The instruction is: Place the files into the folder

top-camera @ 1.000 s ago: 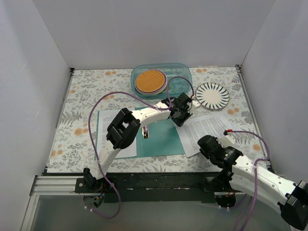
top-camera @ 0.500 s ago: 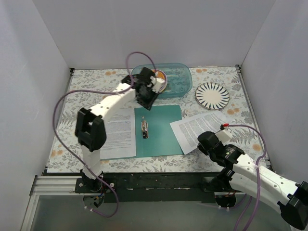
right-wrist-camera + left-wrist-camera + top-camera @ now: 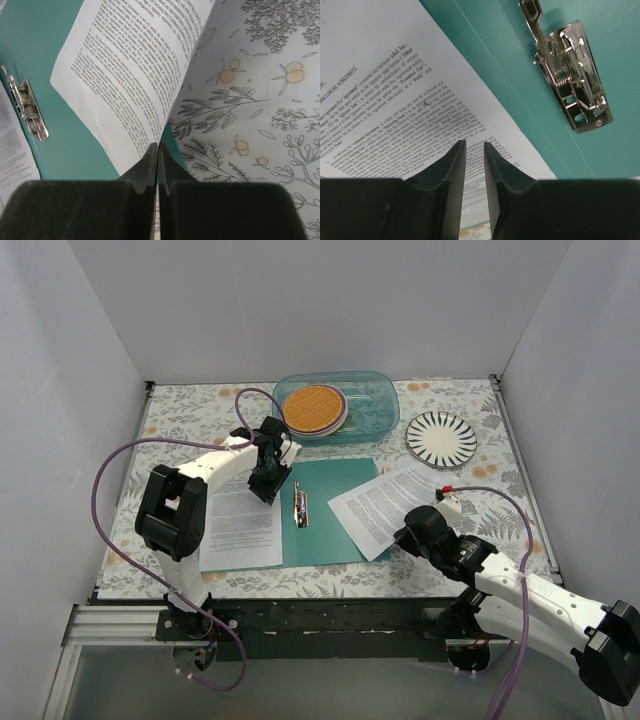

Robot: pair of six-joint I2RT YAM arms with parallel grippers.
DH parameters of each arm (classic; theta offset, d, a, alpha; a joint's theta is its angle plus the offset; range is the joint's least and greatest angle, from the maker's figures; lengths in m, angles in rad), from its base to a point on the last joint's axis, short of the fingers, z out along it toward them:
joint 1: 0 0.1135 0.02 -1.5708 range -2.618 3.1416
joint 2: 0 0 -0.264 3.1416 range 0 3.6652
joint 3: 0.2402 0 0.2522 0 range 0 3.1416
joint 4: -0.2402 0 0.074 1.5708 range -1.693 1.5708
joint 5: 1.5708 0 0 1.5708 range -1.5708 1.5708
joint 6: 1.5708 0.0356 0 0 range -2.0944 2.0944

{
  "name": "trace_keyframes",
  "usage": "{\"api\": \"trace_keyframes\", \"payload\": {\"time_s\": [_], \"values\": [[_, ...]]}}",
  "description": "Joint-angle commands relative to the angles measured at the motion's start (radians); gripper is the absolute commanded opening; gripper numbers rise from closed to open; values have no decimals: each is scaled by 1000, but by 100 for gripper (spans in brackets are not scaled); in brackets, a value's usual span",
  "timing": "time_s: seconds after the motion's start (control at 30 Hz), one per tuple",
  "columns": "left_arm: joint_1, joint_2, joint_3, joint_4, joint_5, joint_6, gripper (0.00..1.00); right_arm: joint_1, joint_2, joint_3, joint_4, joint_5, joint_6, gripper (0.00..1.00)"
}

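Observation:
The teal folder [image 3: 335, 525] lies open, its silver clip [image 3: 299, 505] at the spine. One of the files [image 3: 240, 525] lies flat on its left cover. My left gripper [image 3: 268, 483] hovers over that sheet's top right corner, jaws a narrow gap apart with nothing between them; in the left wrist view the gripper [image 3: 474, 143] shows printed paper [image 3: 395, 100], folder [image 3: 620, 50] and clip [image 3: 572, 90] below. My right gripper [image 3: 403, 538] is shut on the near edge of a second sheet [image 3: 380, 502], which overlaps the right cover. Right wrist view: gripper [image 3: 157, 145], curled sheet [image 3: 135, 65], folder [image 3: 50, 100].
A clear blue-tinted container [image 3: 370, 400] holding an orange woven disc [image 3: 313, 408] stands at the back centre. A striped plate [image 3: 441, 437] sits at the back right. A floral tablecloth [image 3: 180, 420] covers the table, with white walls on three sides.
My left arm swung from the right sheet, past the container, back to the left sheet's corner. My right gripper dragged its sheet leftward onto the folder's right cover.

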Motion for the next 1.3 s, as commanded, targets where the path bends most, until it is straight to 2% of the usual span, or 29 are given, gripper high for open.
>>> {"api": "trace_keyframes", "payload": {"time_s": [0.0, 0.33, 0.53, 0.77, 0.9, 1.0, 1.27], "values": [[3, 4, 20, 78, 24, -26, 20, -3, 24, 26, 162, -80, -115, 1], [-1, 107, 100, 94, 105, -66, 19, -3, 148, 95, 191, -202, -221, 1], [-9, 121, 63, 123, 80, -63, 17, -31, 242, 102, 204, -321, -223, 1], [-11, 118, 15, 161, 50, -51, 16, -58, 322, 176, 129, -340, -307, 1], [-9, 108, -44, 196, 15, -25, 15, -74, 259, 231, 5, -263, -345, 1], [-9, 90, -104, 239, -40, 17, 14, -97, 191, 239, -28, -245, -361, 1], [-9, 67, -163, 293, -76, 69, 13, -147, 130, 242, 16, -389, -381, 1]]}}
